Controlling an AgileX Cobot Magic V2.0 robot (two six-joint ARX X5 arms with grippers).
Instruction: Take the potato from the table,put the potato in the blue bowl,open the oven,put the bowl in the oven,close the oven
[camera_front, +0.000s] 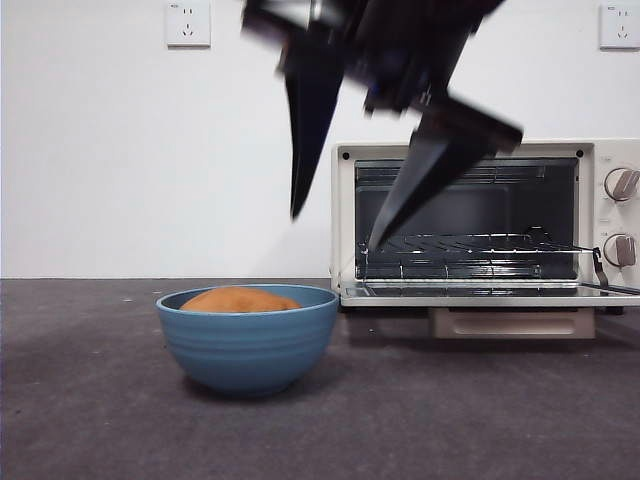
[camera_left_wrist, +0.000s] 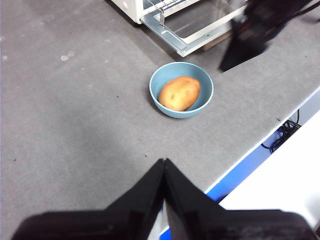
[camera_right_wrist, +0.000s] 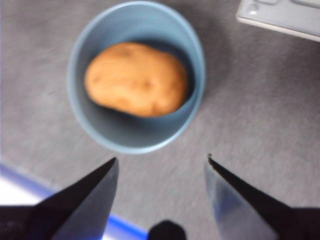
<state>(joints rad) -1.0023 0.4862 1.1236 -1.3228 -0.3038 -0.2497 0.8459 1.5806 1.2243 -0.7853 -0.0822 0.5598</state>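
The potato (camera_front: 240, 299) lies inside the blue bowl (camera_front: 248, 345), which stands on the table (camera_front: 90, 420) to the left of the oven (camera_front: 470, 150). The oven's door (camera_front: 490, 294) hangs open and flat, with the wire rack showing inside. My right gripper (camera_front: 334, 230) hovers open above the bowl, a little toward the oven. In the right wrist view the right gripper (camera_right_wrist: 162, 158) holds nothing, with the potato (camera_right_wrist: 135, 79) and bowl (camera_right_wrist: 135, 136) just beyond its tips. My left gripper (camera_left_wrist: 164, 162) is shut and empty, well back from the bowl (camera_left_wrist: 181, 114).
The oven's open door (camera_left_wrist: 195, 31) juts out over the table close to the bowl. The table's front edge (camera_left_wrist: 250, 155) runs near the bowl, with cables (camera_left_wrist: 282, 135) below it. Two wall sockets (camera_front: 188, 22) sit on the white wall behind.
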